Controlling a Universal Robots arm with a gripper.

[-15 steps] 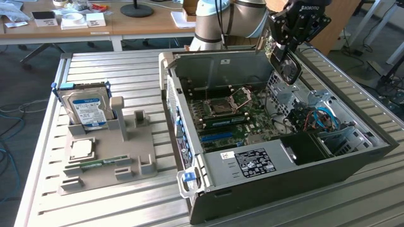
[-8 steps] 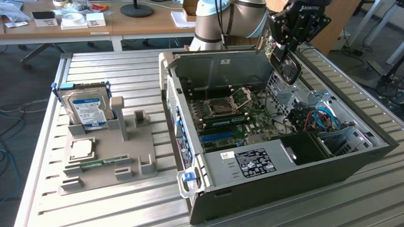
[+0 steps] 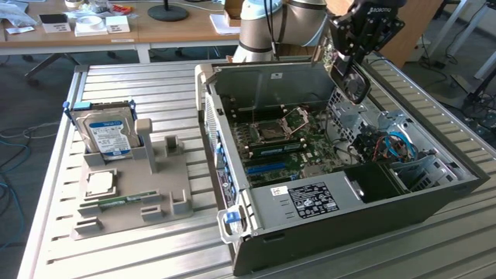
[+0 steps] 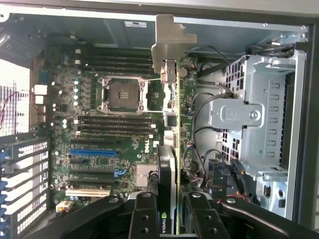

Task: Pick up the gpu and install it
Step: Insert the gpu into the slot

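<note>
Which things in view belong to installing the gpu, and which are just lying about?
Job in hand: gpu, gripped in the pincer; open computer case below it; motherboard inside.
Lying about: hard drive, RAM stick and silver chip, all in the grey holder beside the case.

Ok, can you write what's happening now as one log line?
gripper: shut on gpu | gpu: over open case | installed: not yet
</note>
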